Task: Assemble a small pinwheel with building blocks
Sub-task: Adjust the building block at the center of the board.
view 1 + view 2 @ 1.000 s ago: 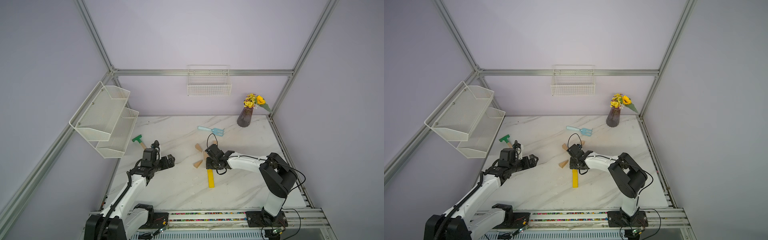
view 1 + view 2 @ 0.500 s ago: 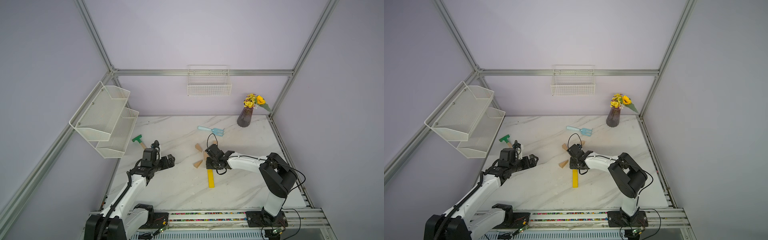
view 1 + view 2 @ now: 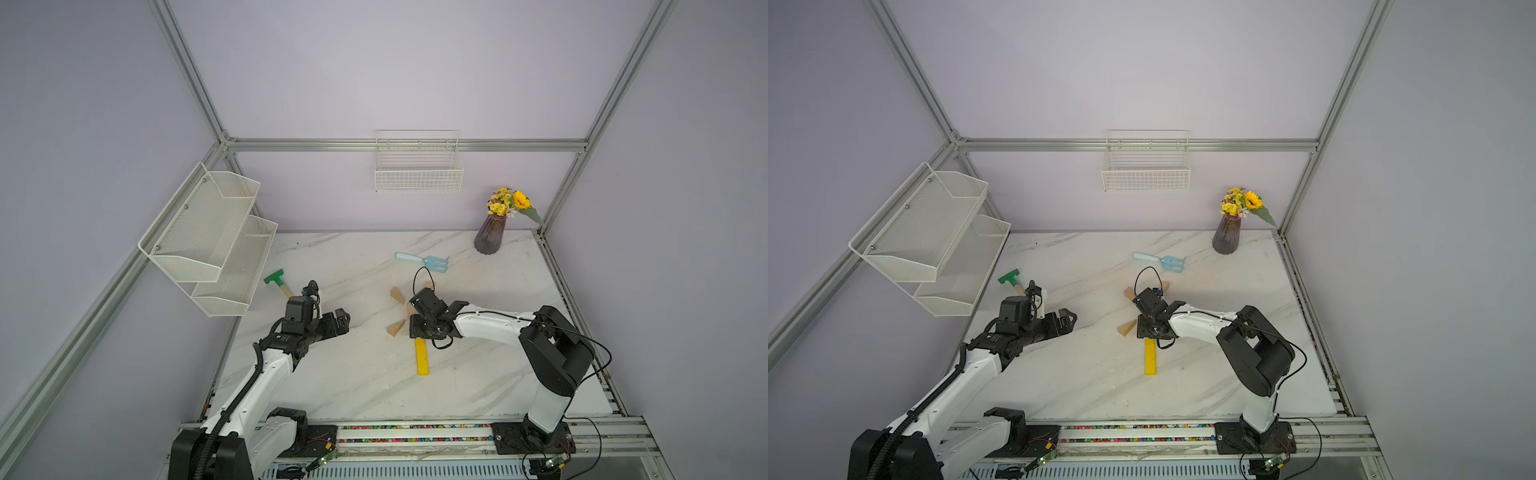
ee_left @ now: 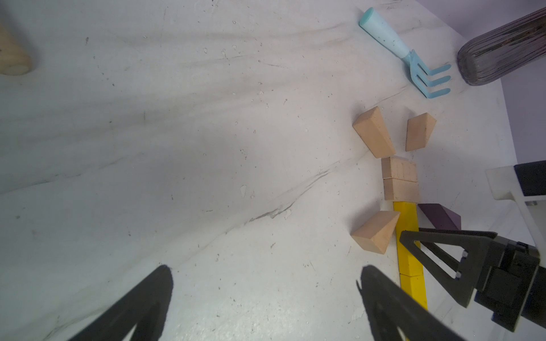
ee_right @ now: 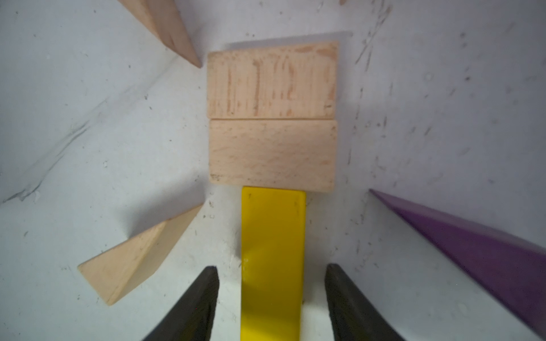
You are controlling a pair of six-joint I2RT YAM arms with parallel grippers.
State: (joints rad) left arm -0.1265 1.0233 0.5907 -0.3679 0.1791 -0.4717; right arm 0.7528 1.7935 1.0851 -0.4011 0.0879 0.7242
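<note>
The pinwheel lies flat mid-table. Its hub is two tan rectangular blocks (image 5: 271, 118) side by side, with the yellow stem (image 5: 273, 251) butting against the nearer one. A purple wedge (image 5: 472, 245) and tan wedges (image 5: 139, 257) (image 5: 165, 29) point at the hub's corners; another tan wedge (image 4: 419, 131) shows in the left wrist view. My right gripper (image 5: 271, 268) is open and straddles the yellow stem, with a gap on each side. In a top view it (image 3: 419, 328) covers the hub. My left gripper (image 3: 343, 318) hovers open and empty to the left, well apart from the building blocks.
A light-blue toy rake (image 3: 424, 261) lies behind the pinwheel, and a vase of flowers (image 3: 490, 239) stands at the back right. A green-headed toy hammer (image 3: 276, 280) lies by the left arm. A mesh shelf (image 3: 208, 237) hangs on the left and a wire basket (image 3: 417, 174) on the back wall.
The right gripper's jaws stand a little wider around the yellow stem. Neither arm has visibly shifted, and the blocks lie where they were.
</note>
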